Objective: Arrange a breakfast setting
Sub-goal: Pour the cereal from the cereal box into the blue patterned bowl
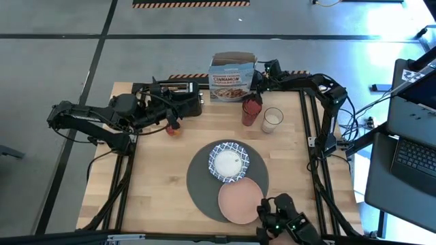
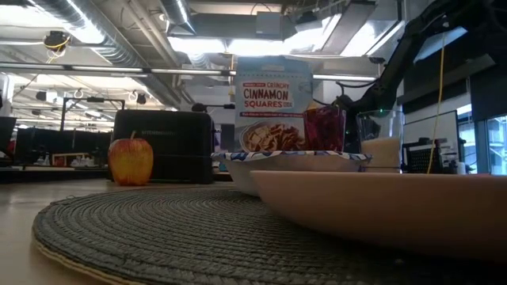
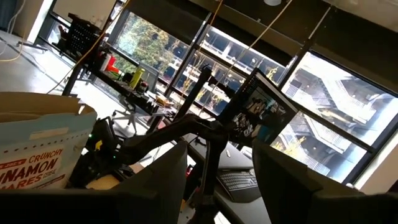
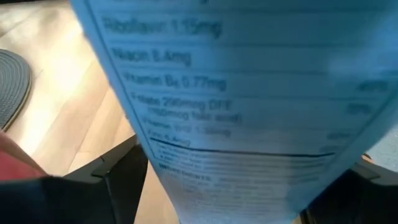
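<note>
On wooden table (image 1: pixel 157 177), round grey mat (image 1: pixel 204 187) under bowl (image 1: pixel 229 161), plate (image 1: pixel 240 201).

I'm in a robotics lab / open-plan workshop w/ office bits: bare grey concrete floor (image 1: pixel 61 20) w/ black-yellow hazard tape strip (image 1: pixel 191 3), exposed silver ceiling ducts (image 2: pixel 119 39), big glass window wall (image 3: pixel 168 50), open grey laptop (image 1: pixel 414 158) beside my wooden table (image 1: pixel 157 177).

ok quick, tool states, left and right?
Left tool: open, nothing visible in it.
Right tool: open, straddling the cereal box; whether it touches the box cannot be told.
</note>
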